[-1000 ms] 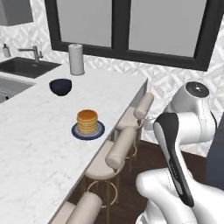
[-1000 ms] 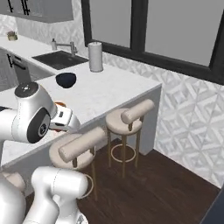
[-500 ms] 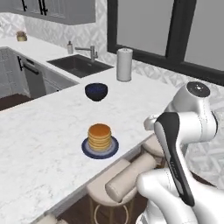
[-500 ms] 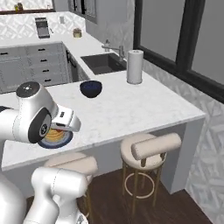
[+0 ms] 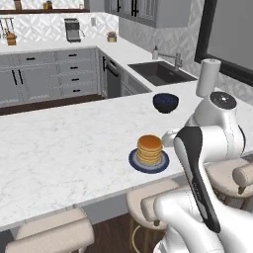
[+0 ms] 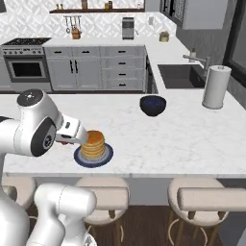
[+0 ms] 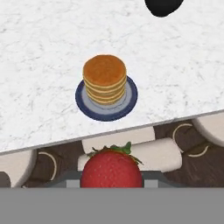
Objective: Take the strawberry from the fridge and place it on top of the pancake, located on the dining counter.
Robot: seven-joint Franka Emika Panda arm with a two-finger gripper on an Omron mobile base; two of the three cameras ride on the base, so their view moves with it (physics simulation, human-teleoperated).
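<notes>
i am carrying small red rounded strawberry point(image 7: 111, 168) toward stack of round golden-tan pancakes point(image 7: 105, 78) on dark blue round plate point(image 7: 129, 103), sitting near stool-side edge of white grey-veined marble dining counter point(image 5: 59, 148). gripper point(image 7: 111, 181) pinching strawberry, hanging over cushioned stools point(image 7: 144, 153) short of counter edge. next move, i judge: reaching forward over stack, lowering, releasing gently.

The base swings round and both base views go with it: the windows slide out of frame, and the grey cabinets point(image 5: 49, 74), the oven point(image 6: 26, 69) and the wall shelf point(image 6: 96, 9) come into view behind the tabletop point(image 5: 59, 148).
</notes>
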